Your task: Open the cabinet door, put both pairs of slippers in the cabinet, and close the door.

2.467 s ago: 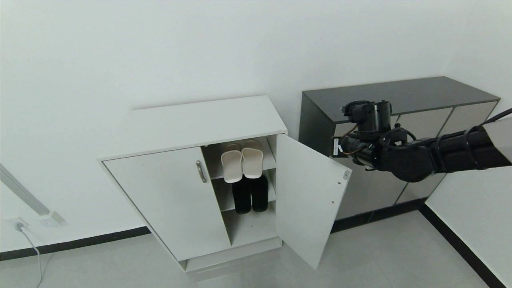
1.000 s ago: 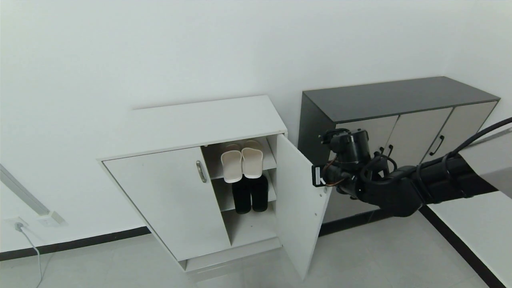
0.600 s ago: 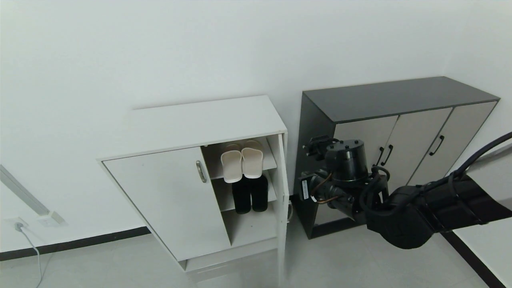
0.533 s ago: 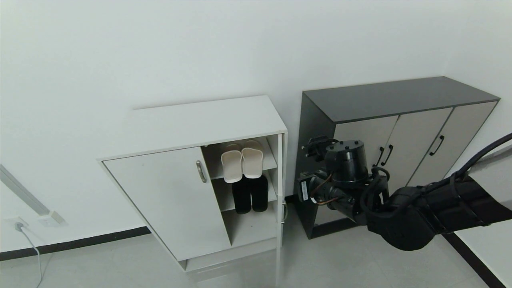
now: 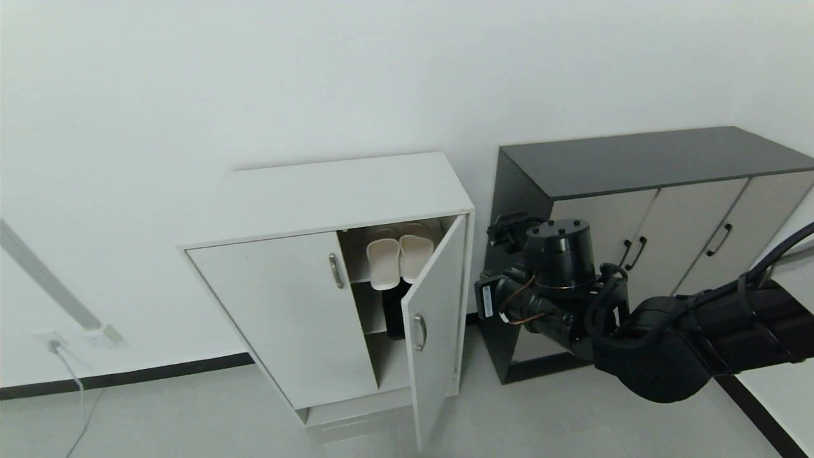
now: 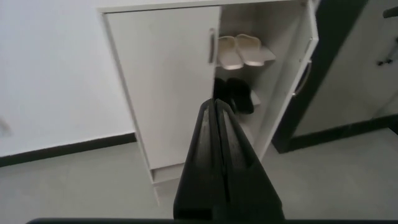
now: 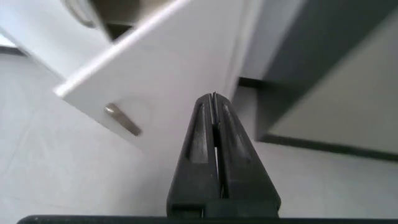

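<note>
My right arm (image 5: pixel 642 346) stretches in from the right, across the front of the dark sideboard (image 5: pixel 636 162), with its wrist just beside the right side of the white cabinet (image 5: pixel 343 191). My right gripper (image 7: pixel 213 98) has its fingers pressed together on nothing. It points at the outer face of the right door (image 5: pixel 439 299), not far from the door handle (image 5: pixel 420 332). Whether the tip touches the panel I cannot tell. That door stands partly open, at an angle. Behind it the white slippers (image 5: pixel 399 257) lie on the top shelf. The black slippers (image 5: pixel 393 312) lie on the shelf below, half hidden by the door. My left gripper (image 6: pixel 216 104), fingers likewise together and empty, points toward the cabinet from well apart. The left door (image 5: pixel 286 318) is shut.
</note>
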Tool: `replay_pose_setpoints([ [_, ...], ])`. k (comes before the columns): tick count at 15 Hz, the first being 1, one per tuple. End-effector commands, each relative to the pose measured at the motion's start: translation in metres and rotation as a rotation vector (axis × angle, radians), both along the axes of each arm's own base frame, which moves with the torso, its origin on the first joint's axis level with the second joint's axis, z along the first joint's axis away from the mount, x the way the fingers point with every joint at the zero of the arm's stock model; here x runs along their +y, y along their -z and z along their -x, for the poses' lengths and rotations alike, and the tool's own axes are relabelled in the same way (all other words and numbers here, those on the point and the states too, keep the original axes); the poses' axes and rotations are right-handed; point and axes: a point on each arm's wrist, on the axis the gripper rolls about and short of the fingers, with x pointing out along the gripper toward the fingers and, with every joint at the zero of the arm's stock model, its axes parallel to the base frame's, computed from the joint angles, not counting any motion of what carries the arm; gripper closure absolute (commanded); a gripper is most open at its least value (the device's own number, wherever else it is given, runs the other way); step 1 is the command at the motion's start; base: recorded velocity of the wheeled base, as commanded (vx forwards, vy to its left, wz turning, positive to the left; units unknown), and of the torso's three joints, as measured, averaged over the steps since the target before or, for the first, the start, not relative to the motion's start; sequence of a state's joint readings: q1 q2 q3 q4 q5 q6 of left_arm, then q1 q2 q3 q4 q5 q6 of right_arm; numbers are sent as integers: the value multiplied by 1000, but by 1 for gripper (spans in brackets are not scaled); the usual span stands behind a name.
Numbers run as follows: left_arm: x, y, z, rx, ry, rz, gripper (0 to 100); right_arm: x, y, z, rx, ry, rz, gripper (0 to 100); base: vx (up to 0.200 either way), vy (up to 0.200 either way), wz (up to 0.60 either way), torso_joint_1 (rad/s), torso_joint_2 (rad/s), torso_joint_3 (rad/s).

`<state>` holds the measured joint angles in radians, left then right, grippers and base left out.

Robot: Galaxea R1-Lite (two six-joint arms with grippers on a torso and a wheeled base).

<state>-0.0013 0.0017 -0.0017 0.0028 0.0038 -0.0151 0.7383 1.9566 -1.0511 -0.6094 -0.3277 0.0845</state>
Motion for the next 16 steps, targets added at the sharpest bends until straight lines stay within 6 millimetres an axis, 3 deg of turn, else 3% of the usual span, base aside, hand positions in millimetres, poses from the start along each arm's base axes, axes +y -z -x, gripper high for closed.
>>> replay_pose_setpoints([
  [1, 0, 0, 0, 0, -1, 0, 100, -1, -1, 1, -2, -2, -4, 100, 0, 0, 600, 7, 7, 2],
  [3, 0, 0, 0, 0, -1, 0, 100, -1, -2, 3, 5, -29, -13, 100, 0, 0, 600, 0, 2, 2],
  [10, 0, 0, 0, 0, -1, -1, 100, -7, -1, 8, -27, -81, -58, 100, 0, 0, 0, 0, 0, 0],
  [14, 0, 0, 0, 0, -1, 0, 100, -22, 9, 23, 14, -81, -23, 100, 0, 0, 0, 0, 0, 0],
  [16, 0, 0, 0, 0, -1, -1, 100, -31, 11, 33, 29, -80, -9, 100, 200, 0, 0, 5, 5, 5],
])
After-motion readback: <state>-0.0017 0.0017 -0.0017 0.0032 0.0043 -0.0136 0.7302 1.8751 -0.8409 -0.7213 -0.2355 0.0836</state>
